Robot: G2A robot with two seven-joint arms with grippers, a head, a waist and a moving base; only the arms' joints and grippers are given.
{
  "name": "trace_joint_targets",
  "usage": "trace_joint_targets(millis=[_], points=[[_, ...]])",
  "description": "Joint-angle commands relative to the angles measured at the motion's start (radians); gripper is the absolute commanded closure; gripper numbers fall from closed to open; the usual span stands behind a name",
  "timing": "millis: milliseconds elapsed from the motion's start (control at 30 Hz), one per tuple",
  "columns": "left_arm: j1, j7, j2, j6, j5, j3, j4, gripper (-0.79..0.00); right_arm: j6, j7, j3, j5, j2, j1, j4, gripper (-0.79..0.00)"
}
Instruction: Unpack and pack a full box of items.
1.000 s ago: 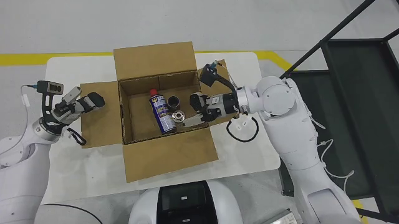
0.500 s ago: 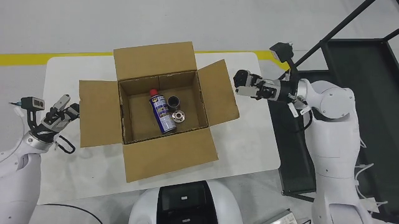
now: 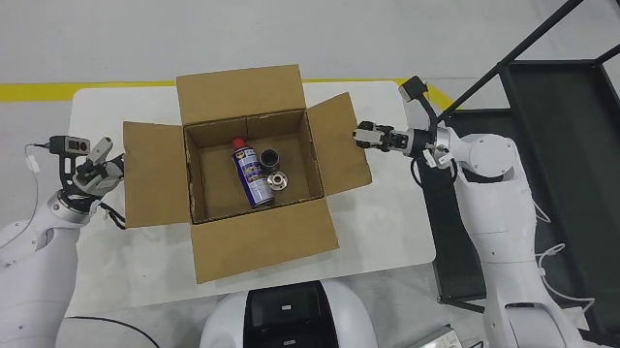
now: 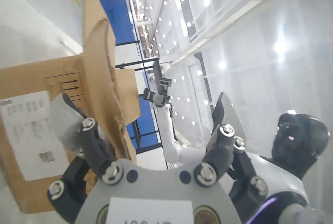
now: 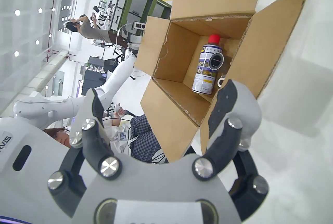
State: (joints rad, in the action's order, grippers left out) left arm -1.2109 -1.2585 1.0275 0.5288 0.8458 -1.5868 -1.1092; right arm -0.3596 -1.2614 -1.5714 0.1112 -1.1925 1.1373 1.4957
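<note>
The brown cardboard box (image 3: 247, 91) sits on the white worktop (image 3: 378, 222) with its flaps spread out, so reaching inside is easy. A smooth round spray can (image 3: 252, 172) with a red cap lies inside. The left claw (image 3: 107, 166) and right claw (image 3: 360, 138) are both wide open, each beside a side flap, maybe to fold it.

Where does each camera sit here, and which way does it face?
Top view: on the robot above its arms, looking down at the table, the open box and both arms.
Left wrist view: on the left wrist beside a box flap, facing across the box; open left gripper in front.
Right wrist view: on the right wrist, facing into the box at the spray can; open right gripper in front.
Shared: both wrist views show the box and the opposite arm.
</note>
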Motion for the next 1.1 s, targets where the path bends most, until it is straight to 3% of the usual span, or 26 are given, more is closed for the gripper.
trace_joint_targets(millis=[0, 167, 433, 533, 700, 900, 1067], points=[[0.002, -0.054, -0.002, -0.021, 0.038, -0.009, -0.026, -0.785, -0.011, 0.017, -0.007, -0.004, 0.004, 0.004, 0.010, -0.785], [0.028, -0.105, -0.001, -0.072, 0.052, 0.009, -0.093, -0.785, -0.006, 0.102, -0.068, -0.039, 0.017, 0.060, 0.068, -0.785], [0.139, -0.151, 0.026, -0.129, 0.040, 0.157, -0.083, -0.785, 0.131, 0.219, -0.094, -0.201, 0.033, 0.142, 0.117, -0.785], [0.182, -0.151, 0.035, -0.138, 0.001, 0.207, -0.048, -0.785, 0.172, 0.181, -0.044, -0.186, 0.033, 0.128, 0.087, -0.785], [0.225, -0.135, 0.035, -0.102, -0.148, 0.244, -0.021, -0.785, 0.078, 0.047, 0.048, -0.008, 0.027, 0.079, 0.023, -0.785], [0.227, -0.111, 0.016, -0.078, -0.375, 0.248, -0.102, -0.785, 0.023, -0.065, 0.172, 0.115, 0.018, -0.002, 0.016, -0.785], [0.209, -0.108, 0.002, -0.075, -0.453, 0.233, -0.166, -0.785, 0.049, -0.029, 0.337, 0.080, -0.005, -0.099, -0.043, -0.785]])
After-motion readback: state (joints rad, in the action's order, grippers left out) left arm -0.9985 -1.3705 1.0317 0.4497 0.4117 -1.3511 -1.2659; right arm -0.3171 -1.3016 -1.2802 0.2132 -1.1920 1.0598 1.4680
